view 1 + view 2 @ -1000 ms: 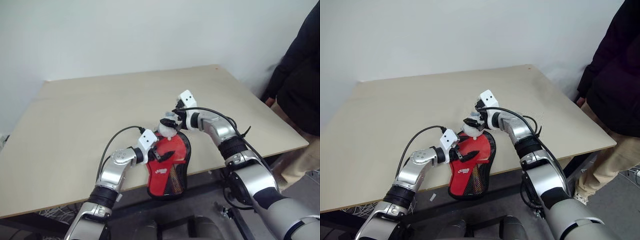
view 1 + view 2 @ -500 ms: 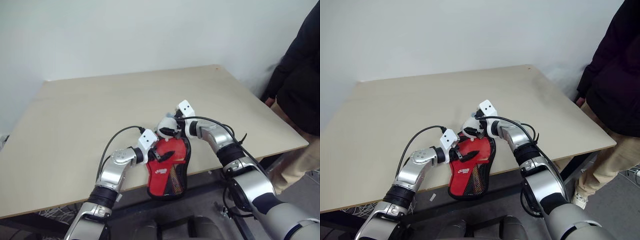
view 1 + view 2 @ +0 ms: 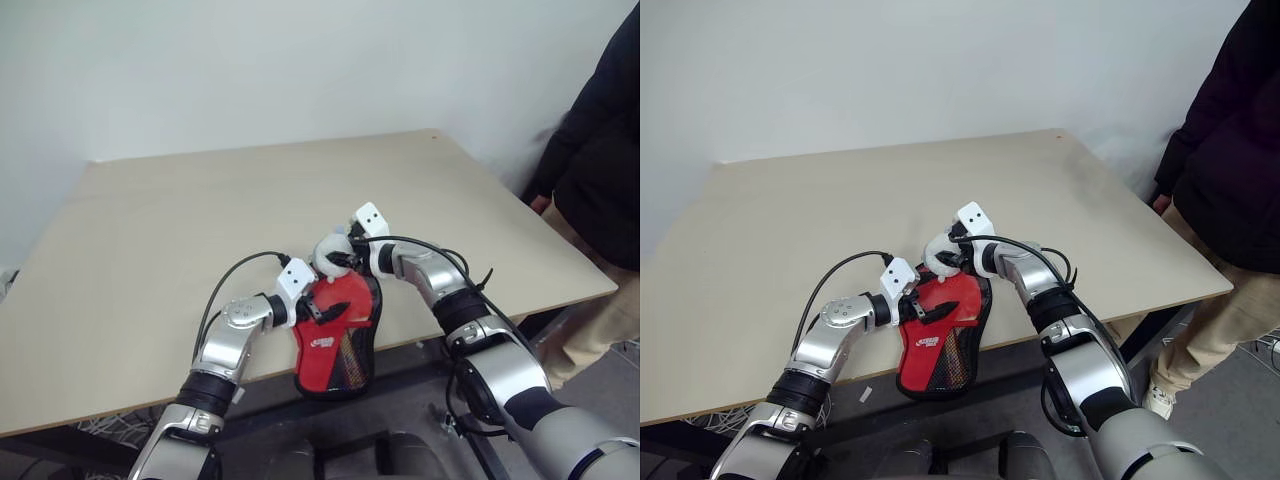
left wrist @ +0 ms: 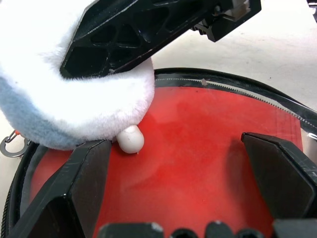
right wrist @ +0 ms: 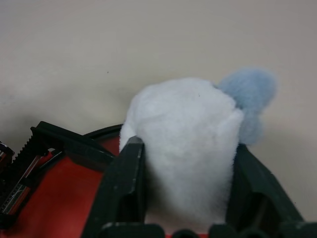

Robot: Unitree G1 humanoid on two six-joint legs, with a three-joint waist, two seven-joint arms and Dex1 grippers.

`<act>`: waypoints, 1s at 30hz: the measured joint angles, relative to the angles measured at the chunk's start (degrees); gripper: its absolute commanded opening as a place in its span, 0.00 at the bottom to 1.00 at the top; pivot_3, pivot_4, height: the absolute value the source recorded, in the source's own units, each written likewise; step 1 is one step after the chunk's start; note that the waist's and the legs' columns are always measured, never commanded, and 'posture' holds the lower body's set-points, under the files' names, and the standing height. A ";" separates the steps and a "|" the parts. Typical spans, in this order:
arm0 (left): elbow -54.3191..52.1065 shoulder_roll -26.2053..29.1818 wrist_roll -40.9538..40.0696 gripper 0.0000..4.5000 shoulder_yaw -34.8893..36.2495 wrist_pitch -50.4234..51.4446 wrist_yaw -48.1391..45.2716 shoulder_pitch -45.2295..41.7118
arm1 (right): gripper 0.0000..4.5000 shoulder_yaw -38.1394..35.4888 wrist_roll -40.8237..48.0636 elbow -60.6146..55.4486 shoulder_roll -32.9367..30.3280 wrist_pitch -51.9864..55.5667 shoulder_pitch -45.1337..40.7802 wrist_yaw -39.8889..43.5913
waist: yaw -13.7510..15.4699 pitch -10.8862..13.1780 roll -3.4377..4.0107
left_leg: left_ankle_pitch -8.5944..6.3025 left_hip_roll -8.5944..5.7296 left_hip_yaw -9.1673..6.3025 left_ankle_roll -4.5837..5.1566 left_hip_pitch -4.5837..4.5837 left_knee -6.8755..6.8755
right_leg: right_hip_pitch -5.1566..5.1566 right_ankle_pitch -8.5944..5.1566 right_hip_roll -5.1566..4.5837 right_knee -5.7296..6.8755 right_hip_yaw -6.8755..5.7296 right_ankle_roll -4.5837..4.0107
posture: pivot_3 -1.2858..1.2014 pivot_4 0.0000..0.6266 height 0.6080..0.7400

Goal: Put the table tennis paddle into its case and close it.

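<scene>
Now the left gripper is wide open, with one finger at each side of the red window of the case. That case lies at the near edge of the surface, part hanging off. To its right, the right gripper squeezes the fluffy white charm at the case's top. A person stands far right.

A person in dark top and tan trousers stands beside the beige table, near its right edge.
</scene>
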 measured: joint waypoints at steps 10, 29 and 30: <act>0.10 -0.08 0.00 1.00 0.08 0.04 -0.01 -0.04 | 0.06 -0.01 -2.27 5.34 1.82 -4.27 -2.12 -4.40 | -0.03 0.00 0.00 | 0.00 0.00 0.01 -0.01 0.01 0.00 | 0.00 0.00 0.00 0.01 0.00 0.00 | 0.52 0.00 1.00; -0.89 -0.14 -0.01 1.00 0.02 1.01 -0.04 0.31 | 0.06 -2.53 -3.82 21.45 4.61 -10.68 -10.47 -11.65 | -0.03 0.00 0.00 | 0.00 0.00 -0.01 0.00 0.00 0.00 | 0.01 0.00 0.00 0.01 0.00 0.00 | 0.52 0.00 1.00; -0.92 -0.17 -0.01 1.00 0.01 1.01 -0.05 0.33 | 0.06 -2.69 -3.85 22.31 4.63 -10.73 -10.96 -12.05 | -0.03 0.00 0.00 | 0.00 0.00 0.00 0.00 0.00 0.00 | 0.01 0.00 0.00 0.01 0.00 0.00 | 0.52 0.00 1.00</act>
